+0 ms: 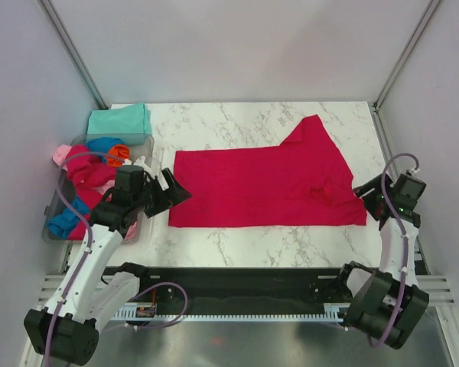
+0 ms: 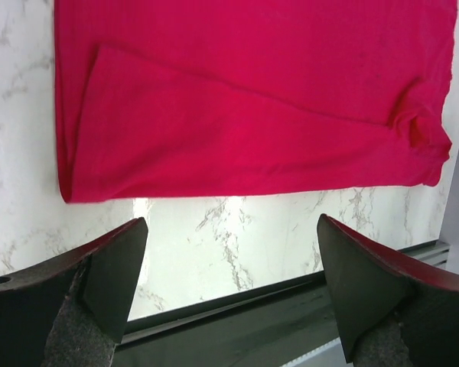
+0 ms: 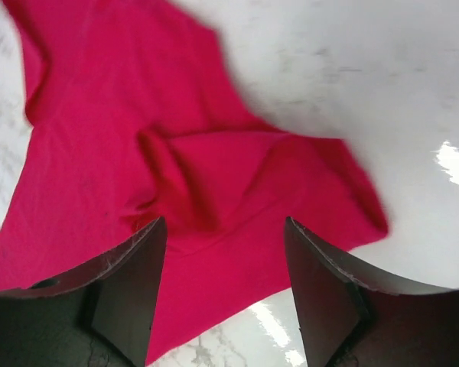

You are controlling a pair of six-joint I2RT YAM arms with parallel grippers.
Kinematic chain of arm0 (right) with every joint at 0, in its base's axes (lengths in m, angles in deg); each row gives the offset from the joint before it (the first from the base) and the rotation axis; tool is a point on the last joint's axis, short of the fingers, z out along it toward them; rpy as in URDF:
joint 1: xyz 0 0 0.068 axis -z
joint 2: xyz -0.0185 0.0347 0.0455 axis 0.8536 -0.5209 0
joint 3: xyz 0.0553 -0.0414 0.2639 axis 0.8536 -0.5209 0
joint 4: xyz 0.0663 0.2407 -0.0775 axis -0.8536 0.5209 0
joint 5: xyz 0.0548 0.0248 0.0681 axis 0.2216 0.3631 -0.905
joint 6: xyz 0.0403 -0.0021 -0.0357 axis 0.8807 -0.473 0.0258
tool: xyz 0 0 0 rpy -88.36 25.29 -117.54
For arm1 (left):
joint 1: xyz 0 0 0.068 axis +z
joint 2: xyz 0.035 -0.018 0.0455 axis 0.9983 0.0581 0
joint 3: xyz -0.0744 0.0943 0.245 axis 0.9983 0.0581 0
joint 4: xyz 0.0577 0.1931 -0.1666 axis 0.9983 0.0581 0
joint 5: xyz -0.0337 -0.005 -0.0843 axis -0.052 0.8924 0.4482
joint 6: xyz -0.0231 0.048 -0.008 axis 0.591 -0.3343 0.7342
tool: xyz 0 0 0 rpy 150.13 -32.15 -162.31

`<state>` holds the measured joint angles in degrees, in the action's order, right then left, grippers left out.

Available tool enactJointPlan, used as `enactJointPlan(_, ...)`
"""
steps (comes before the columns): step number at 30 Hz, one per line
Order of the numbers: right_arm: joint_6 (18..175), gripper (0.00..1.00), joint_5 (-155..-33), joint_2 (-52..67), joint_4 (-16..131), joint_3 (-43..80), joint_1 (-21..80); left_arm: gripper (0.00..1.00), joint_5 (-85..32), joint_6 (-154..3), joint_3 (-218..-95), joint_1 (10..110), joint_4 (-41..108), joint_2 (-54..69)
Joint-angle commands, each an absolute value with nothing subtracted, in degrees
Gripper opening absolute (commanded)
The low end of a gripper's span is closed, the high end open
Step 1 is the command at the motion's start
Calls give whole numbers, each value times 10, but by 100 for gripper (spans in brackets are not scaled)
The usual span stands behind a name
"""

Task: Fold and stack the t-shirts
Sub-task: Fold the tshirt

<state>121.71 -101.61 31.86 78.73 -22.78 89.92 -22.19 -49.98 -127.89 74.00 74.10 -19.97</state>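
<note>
The crimson t-shirt [image 1: 268, 187] lies spread across the middle of the marble-patterned surface [image 1: 252, 248]. It is already doubled lengthwise, with one sleeve jutting toward the far right. The left pincer [image 2: 231, 222] hovers wide and empty just off the shirt's left edge. The right pincer [image 3: 224, 222] is likewise spread and empty over the bunched right end.

Trouble looks likeliest at that right end. The cloth is rumpled into a soft ridge there, so a pinch might catch only the top layer and the fold would come apart on lifting. On the left, the layered corner lies flat on a glossy, slick-looking top (little for a fingertip to get under), so the pincer could skid or shove the hem into a wrinkle. Uneven lifts would skew the fold.

The shirt is thin, matte, limp knit, roughly rectangular. A folded mint-teal shirt [image 1: 118, 120] rests just beyond the clear bin [image 1: 53, 229] of crumpled shirts [image 1: 92, 176].
</note>
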Motion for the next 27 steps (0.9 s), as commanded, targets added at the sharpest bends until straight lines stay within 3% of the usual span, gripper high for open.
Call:
enactJointPlan(1,1231,69,-952,337,804,-188,791,100,-212,-594,-1320,739,778,-189)
enactJointPlan(6,1241,57,-921,252,783,-144,701,100,-170,-605,-1310,739,765,-188)
enactJointPlan(12,1241,54,-869,132,778,-66,627,100,-153,-606,-1305,741,747,-173)
enactJointPlan(27,1246,52,-820,-17,728,-14,595,100,-141,-606,-1301,742,742,-181)
